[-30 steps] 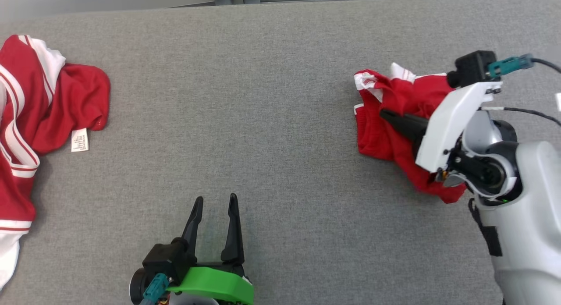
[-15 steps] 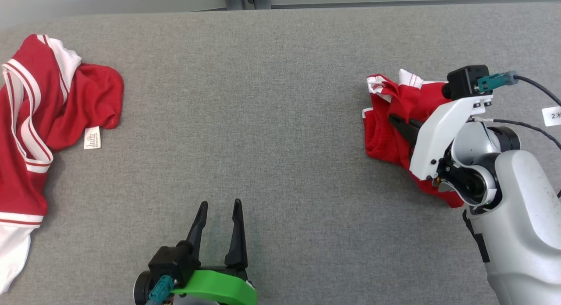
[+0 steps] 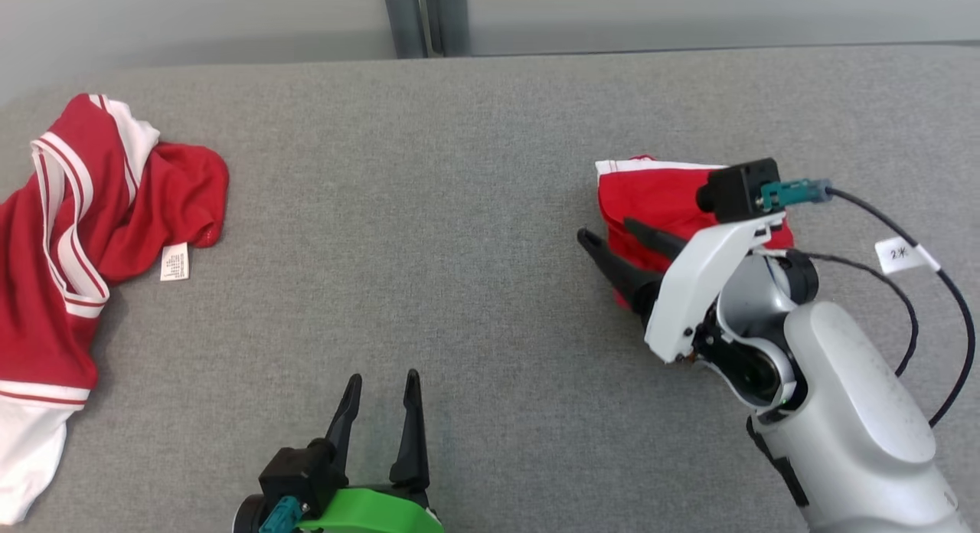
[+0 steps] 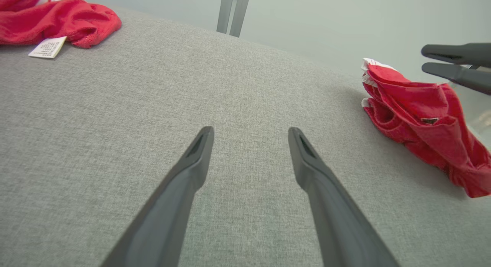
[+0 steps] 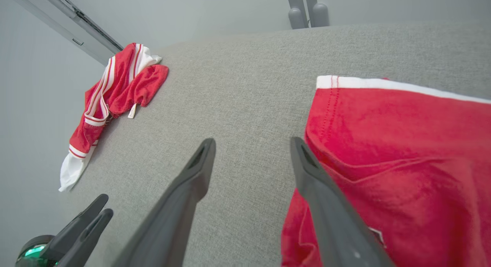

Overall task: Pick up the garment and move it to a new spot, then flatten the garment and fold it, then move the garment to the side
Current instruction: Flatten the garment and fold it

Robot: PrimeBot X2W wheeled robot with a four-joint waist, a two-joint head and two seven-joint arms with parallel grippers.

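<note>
A crumpled red garment [image 3: 658, 200] with white trim lies on the grey table [image 3: 459, 211] at the right, and it also appears in the left wrist view [image 4: 418, 113] and right wrist view [image 5: 402, 152]. My right gripper [image 3: 609, 232] hangs open above its left edge, apart from the cloth. Its one finger is over the garment and the other over bare table [image 5: 253, 143]. The left wrist view has the same gripper [image 4: 424, 59] raised clear of the heap. My left gripper [image 3: 383, 377] stands open near the front edge with nothing between its fingers [image 4: 251, 131].
A second red garment with white stripes [image 3: 69, 234] and a white label [image 3: 174, 262] lies bunched at the table's far left [image 5: 111, 94]. A grey post [image 3: 425, 18] stands beyond the far edge. Black cables [image 3: 919, 288] trail from my right wrist.
My right gripper has opened and let go of the red garment, which has settled on the table. The gripper has drawn back toward the left. The head camera has also shifted.
</note>
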